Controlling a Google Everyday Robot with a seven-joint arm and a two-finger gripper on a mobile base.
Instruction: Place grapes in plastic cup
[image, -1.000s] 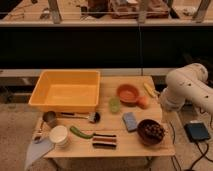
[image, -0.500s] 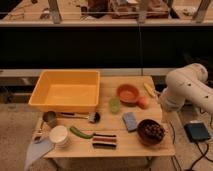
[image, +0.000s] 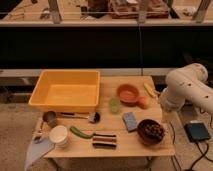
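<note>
The gripper (image: 167, 104) hangs at the low end of the white arm (image: 186, 89), just off the table's (image: 125, 146) right edge; whether it is wide or narrow I cannot tell. The grapes (image: 153, 130) sit in a dark bowl (image: 142, 135) at the front right corner, apart from the gripper and nearer the camera. The plastic cup (image: 115, 105) stands mid-table, just left of the orange bowl (image: 128, 93).

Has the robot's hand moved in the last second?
No. The hand stays beside the table's right edge, just right of the orange fruit, as before.
</note>
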